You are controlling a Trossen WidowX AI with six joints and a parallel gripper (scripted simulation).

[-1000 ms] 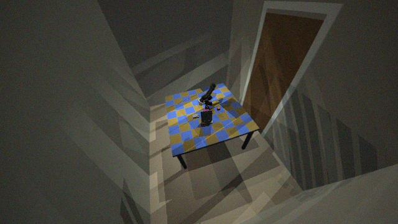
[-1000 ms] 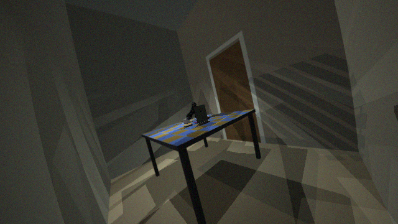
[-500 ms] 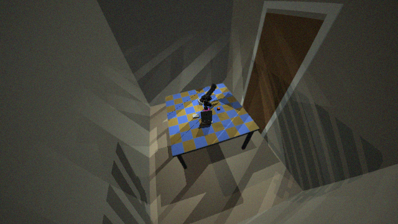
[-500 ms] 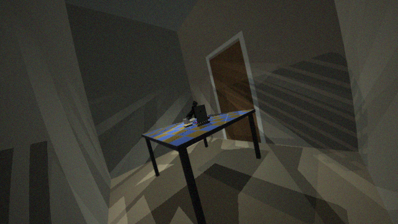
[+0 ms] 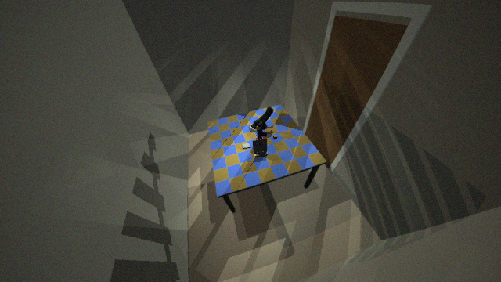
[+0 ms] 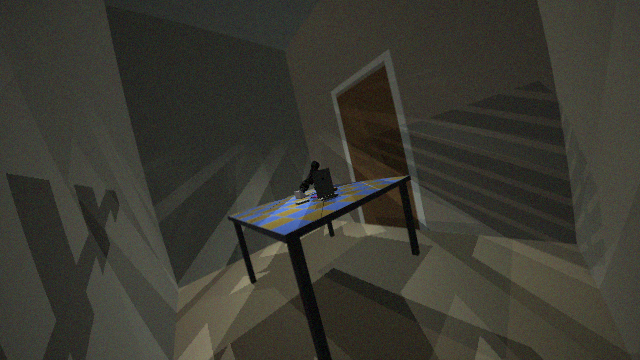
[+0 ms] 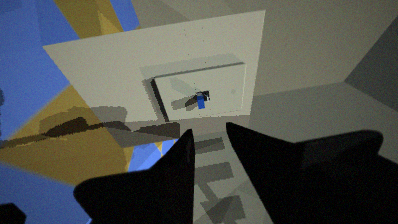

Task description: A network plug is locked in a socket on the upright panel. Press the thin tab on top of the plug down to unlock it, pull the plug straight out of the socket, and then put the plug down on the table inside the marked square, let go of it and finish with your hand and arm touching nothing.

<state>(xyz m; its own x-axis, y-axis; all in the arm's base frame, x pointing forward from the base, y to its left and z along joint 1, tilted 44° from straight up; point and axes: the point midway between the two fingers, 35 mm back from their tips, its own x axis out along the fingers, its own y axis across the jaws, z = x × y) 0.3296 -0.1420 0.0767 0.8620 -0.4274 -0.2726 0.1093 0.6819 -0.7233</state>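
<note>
The upright panel (image 5: 260, 148) (image 6: 323, 183) (image 7: 115, 60) shows its dark back in the top and exterior views and its pale front in the wrist view. There a raised socket plate (image 7: 225, 82) carries the small blue plug (image 7: 201, 102), with a dark opening beside its upper end. The plug sits at the socket; its tab is too small to make out. My gripper (image 7: 209, 130) is partly open, with nothing between the fingertips, which appear below the plug and apart from it. In the top and exterior views the gripper is behind the panel. A magenta patch (image 5: 263, 137) behind the panel may be the marked square; this is unclear.
The blue and yellow checkered table (image 5: 232, 160) carries a small pale block (image 5: 246, 146) left of the panel and a small orange object (image 5: 275, 137) to its right. The dark arm (image 5: 267, 114) (image 6: 314, 172) rises behind the panel.
</note>
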